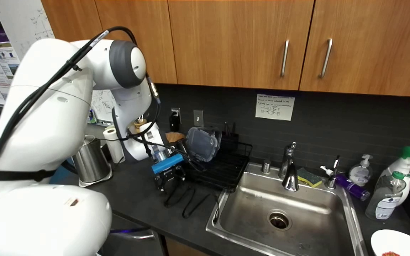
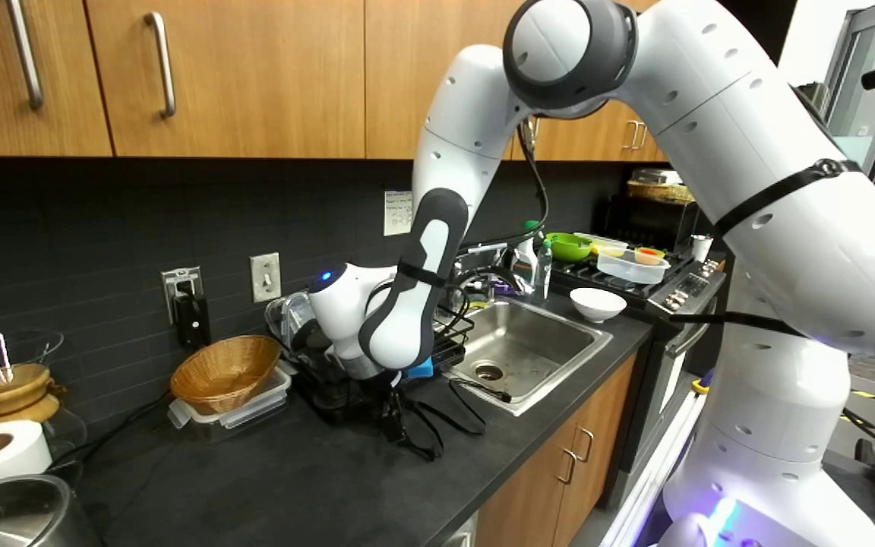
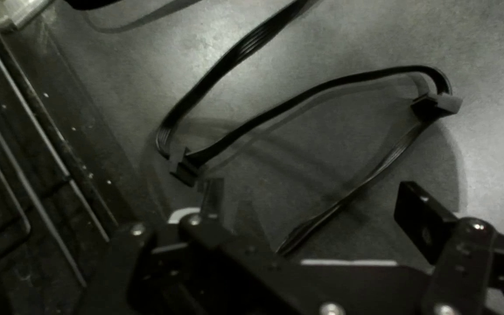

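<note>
black cable (image 3: 295, 99): lies looped on the counter (image 3: 348, 35), beside the rack (image 1: 226, 172), one end at the sink (image 1: 251, 220).
claw (image 3: 315, 205): fingers spread well apart, part of the cable showing in the gap, nothing gripped.
cable feel: judged light, soft and bendy, low risk of slipping.
blocks (image 3: 429, 107): two, seemingly connectors; likely stiffer and easier to damage.
hold point: best pinched on the run between the blocks, clear of both.
</note>
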Motion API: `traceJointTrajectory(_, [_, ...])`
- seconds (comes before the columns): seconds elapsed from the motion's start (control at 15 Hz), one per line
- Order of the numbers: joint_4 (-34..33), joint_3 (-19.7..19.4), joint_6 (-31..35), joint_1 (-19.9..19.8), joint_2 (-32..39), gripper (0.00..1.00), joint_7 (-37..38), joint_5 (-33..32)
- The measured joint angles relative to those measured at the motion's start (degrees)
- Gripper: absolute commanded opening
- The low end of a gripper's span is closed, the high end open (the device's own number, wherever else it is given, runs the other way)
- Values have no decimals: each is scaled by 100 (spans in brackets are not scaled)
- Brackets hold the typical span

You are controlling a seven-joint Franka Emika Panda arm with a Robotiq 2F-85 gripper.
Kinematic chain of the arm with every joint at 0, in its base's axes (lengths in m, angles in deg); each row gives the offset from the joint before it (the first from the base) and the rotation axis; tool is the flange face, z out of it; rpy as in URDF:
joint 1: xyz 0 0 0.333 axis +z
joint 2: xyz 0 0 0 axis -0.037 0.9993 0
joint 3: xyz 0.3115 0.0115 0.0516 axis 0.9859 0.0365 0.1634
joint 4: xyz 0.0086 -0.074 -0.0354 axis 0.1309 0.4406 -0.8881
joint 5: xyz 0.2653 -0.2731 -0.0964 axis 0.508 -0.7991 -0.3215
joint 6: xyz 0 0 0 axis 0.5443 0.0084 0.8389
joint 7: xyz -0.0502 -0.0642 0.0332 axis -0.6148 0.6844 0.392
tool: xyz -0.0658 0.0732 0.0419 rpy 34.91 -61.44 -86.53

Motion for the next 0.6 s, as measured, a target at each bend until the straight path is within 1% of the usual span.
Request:
traceJointTrajectory(0.33, [-242,28,-40,-33,252,100,-353,0])
traceJointTrajectory(0.6, [-258,34,-58,-42,271,100,-368,0])
